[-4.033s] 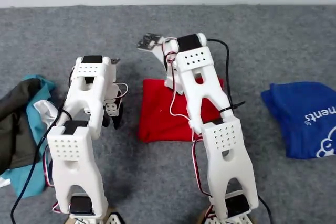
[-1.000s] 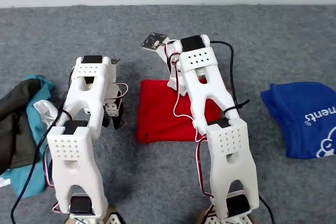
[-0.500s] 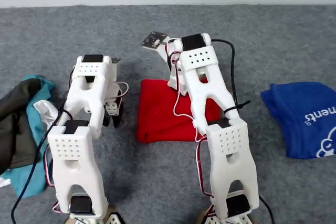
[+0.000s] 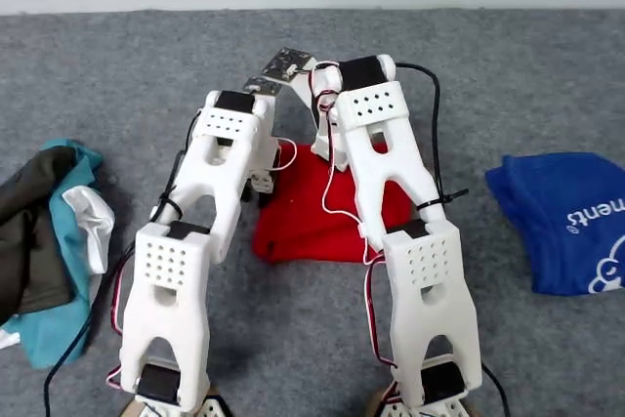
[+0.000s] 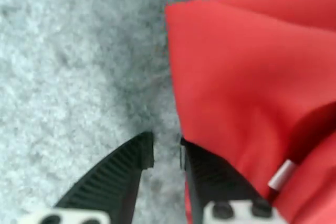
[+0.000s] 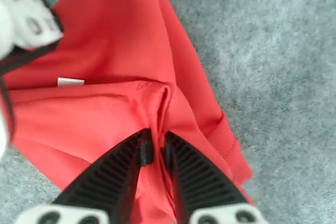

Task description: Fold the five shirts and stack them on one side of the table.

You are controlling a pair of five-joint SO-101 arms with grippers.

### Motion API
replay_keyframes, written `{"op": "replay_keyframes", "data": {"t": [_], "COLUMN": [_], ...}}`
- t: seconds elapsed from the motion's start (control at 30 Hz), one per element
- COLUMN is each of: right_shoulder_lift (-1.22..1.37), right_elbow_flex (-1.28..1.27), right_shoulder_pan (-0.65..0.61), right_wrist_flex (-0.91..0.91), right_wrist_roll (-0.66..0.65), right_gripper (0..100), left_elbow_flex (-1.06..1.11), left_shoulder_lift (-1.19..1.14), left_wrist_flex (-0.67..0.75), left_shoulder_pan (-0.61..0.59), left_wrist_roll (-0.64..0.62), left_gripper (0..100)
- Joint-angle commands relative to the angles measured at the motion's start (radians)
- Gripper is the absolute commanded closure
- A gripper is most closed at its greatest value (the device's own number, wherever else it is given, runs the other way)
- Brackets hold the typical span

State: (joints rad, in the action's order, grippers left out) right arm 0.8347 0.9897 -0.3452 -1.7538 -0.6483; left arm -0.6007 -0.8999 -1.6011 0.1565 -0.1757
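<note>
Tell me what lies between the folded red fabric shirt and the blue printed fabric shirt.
Nothing: in the high view, the stretch between the red fabric shirt and the blue printed fabric shirt is bare grey carpeted table.

Around the red shirt, bare grey table gives passage at 12 o'clock, towards the wall, and at 6 o'clock between the two arm bases. At 9 o'clock the left arm leans in, the left gripper narrowly parted at the shirt's edge; farther out a heap of dark and teal shirts blocks that side. The right arm crosses the shirt from 5 o'clock, the right gripper pinching a red fold. At 3 o'clock an open strip runs before the blue shirt.
</note>
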Motion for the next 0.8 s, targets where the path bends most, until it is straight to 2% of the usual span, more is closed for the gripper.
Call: {"op": "replay_keyframes", "data": {"t": [0.0,0.07,0.2,0.27,0.6,0.77], "right_shoulder_lift": [-0.071,-0.071,-0.076,-0.084,-0.084,-0.042], "right_elbow_flex": [0.037,0.037,0.041,0.037,0.035,0.0], "right_shoulder_pan": [-0.005,-0.005,-0.004,-0.005,-0.01,-0.021], "right_wrist_flex": [-0.041,-0.041,-0.044,-0.042,-0.042,-0.039], "right_wrist_roll": [-0.005,-0.005,0.02,0.023,0.032,0.032], "right_gripper": [97.9,96.9,85.5,81.9,94.4,91.3], "left_elbow_flex": [-0.14,-0.209,-0.337,-0.363,-0.358,-0.358], "left_shoulder_lift": [-0.068,-0.114,-0.204,-0.229,-0.222,-0.222], "left_wrist_flex": [-0.025,-0.06,-0.155,-0.157,-0.157,-0.157], "left_shoulder_pan": [0.005,0.011,0.005,0.003,0.005,0.003], "left_wrist_roll": [-0.011,-0.011,-0.012,-0.012,-0.014,-0.014], "left_gripper": [90,90,90,90,90,90]}}
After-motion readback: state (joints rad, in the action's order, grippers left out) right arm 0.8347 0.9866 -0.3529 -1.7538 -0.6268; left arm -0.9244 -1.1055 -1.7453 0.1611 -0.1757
